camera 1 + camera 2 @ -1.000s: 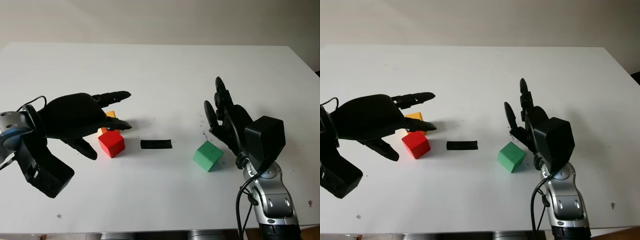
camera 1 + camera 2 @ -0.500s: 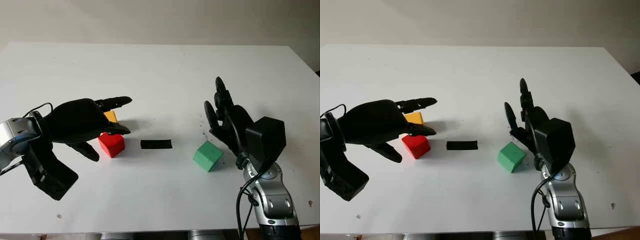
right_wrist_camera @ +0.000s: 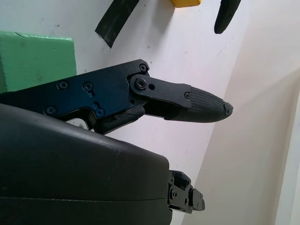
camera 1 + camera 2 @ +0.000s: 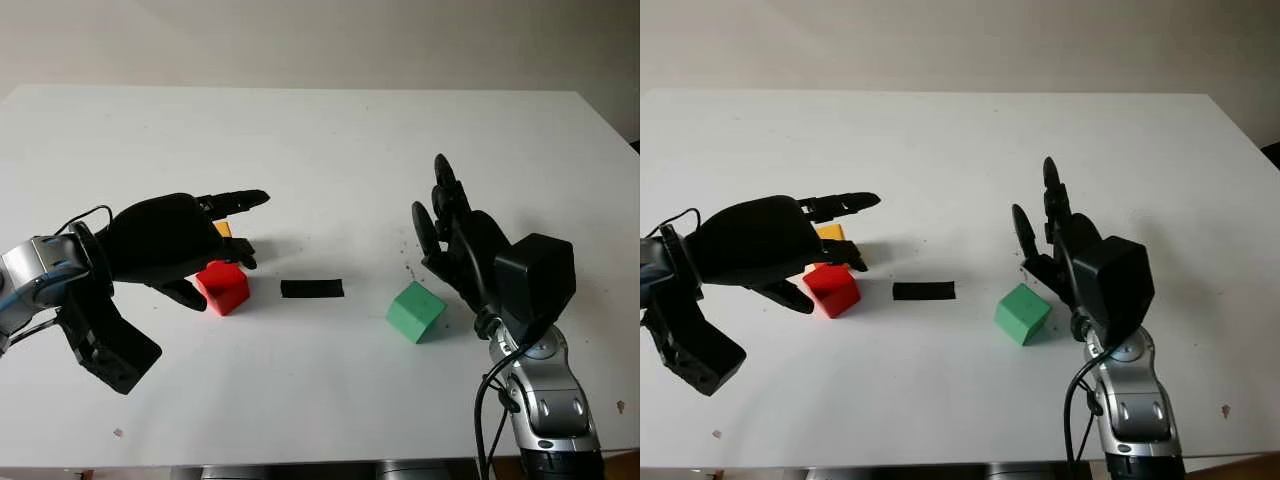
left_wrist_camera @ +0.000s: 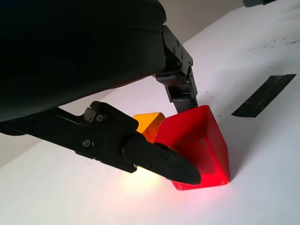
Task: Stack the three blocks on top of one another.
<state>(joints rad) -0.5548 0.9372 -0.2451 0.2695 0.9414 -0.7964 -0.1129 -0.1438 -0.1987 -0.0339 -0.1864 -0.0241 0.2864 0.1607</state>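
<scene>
Straddling the red block (image 4: 223, 286) at centre left: left hand (image 4: 165, 240), unclenched, not yet gripping (orange block (image 4: 829, 233) just behind). Parked empty and unclenched beside the green block (image 4: 415, 311), lower right: right hand (image 4: 462, 245).

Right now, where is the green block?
In the head views the green block sits on the table's right side, beside the open right hand, right of the black tape strip.

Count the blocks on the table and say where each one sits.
3. The red block sits under the left hand, the orange block just behind it, and the green block beside the right hand.
</scene>
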